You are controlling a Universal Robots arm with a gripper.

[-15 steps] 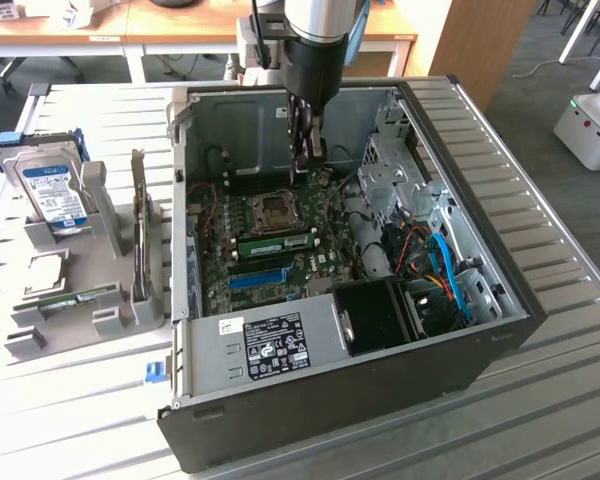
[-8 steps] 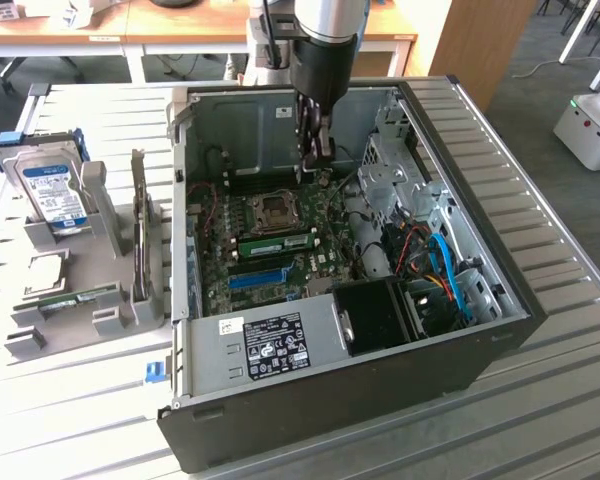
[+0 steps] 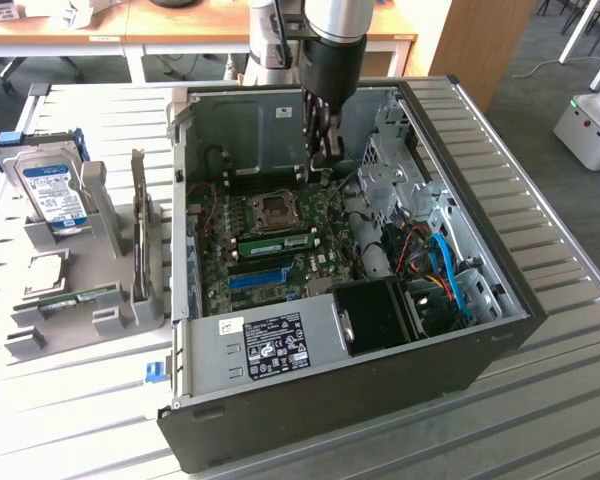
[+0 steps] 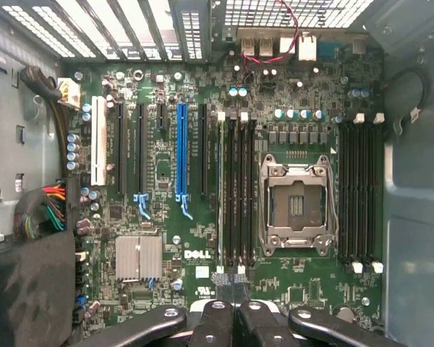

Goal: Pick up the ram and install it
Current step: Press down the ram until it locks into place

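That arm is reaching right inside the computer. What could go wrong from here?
The pincer hangs close to the metal drive cage, so a sideways move could knock against it. The open processor socket lies right beside the memory slots, and a stray touch might damage it. The ram stands in a slot, but I cannot tell whether it is fully seated. It may be loose.

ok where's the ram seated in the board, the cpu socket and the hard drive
ram (image 3: 280, 242), exterior view, middle of the green stick
cpu socket (image 4: 298, 206), wrist view, centre of the socket
hard drive (image 3: 50, 190), exterior view, on its blue-white label
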